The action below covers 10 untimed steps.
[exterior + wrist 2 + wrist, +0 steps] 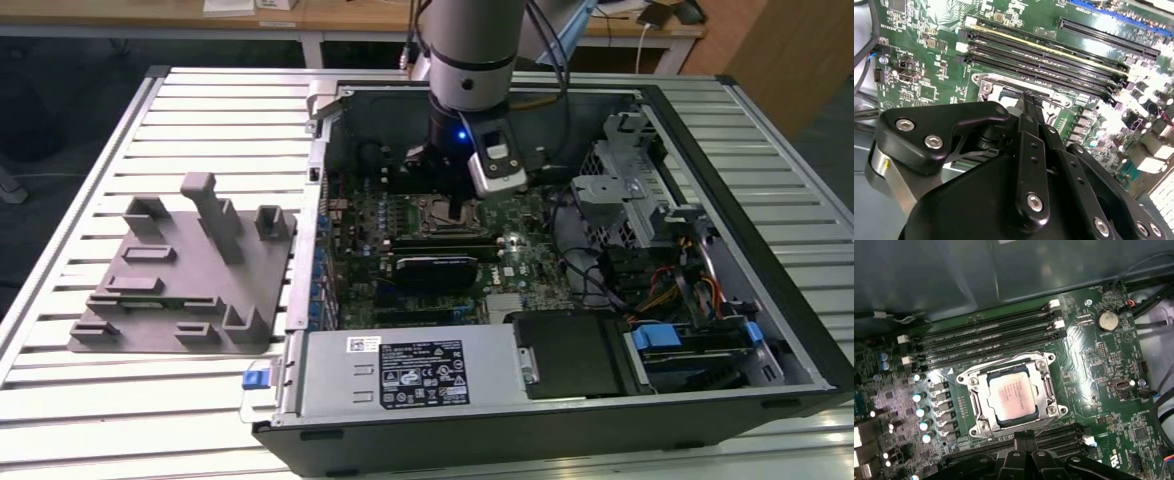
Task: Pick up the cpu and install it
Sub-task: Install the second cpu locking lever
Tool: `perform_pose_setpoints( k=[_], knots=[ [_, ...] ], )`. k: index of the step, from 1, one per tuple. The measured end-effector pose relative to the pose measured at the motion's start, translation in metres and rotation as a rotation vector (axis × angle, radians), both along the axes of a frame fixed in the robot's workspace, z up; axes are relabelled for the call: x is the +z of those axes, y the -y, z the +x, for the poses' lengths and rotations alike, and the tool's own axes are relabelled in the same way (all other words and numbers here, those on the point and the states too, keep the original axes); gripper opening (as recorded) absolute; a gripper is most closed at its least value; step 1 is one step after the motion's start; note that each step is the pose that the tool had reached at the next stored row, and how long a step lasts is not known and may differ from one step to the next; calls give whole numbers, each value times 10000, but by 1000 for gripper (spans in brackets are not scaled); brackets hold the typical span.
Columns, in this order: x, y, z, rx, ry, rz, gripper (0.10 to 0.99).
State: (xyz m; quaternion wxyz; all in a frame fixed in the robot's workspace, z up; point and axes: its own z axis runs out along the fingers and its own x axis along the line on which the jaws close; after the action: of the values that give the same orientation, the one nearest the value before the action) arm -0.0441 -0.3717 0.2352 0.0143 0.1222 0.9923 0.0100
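The cpu point(1013, 397), a silver-grey square chip with a thin rim, lies flat inside the motherboard socket point(979, 390), whose metal frame surrounds it. In the first wrist view my gripper point(1026, 436) sits just beside the socket's edge, apart from the chip, with its two black fingers pressed together and nothing between them. The second wrist view has the gripper point(1030, 97) hanging over the socket frame point(985, 86). Seen from the exterior view, the gripper point(467, 205) is lowered into the open computer case point(747, 300) above the socket point(430, 212).
Memory slots point(989, 332) run along one side of the socket, with capacitors point(921, 412) on another. A grey plastic fixture block point(187, 270) stands on the slatted table at the exterior view's left. A power supply point(400, 372), drive bays and cables point(654, 290) crowd the case.
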Motion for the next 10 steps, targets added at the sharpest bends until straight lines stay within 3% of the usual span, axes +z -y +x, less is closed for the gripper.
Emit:
perform_pose_setpoints(
  k=[10],
  knots=[
    [-27, 98, -30, 470, 0, 0, 106]
  ],
)
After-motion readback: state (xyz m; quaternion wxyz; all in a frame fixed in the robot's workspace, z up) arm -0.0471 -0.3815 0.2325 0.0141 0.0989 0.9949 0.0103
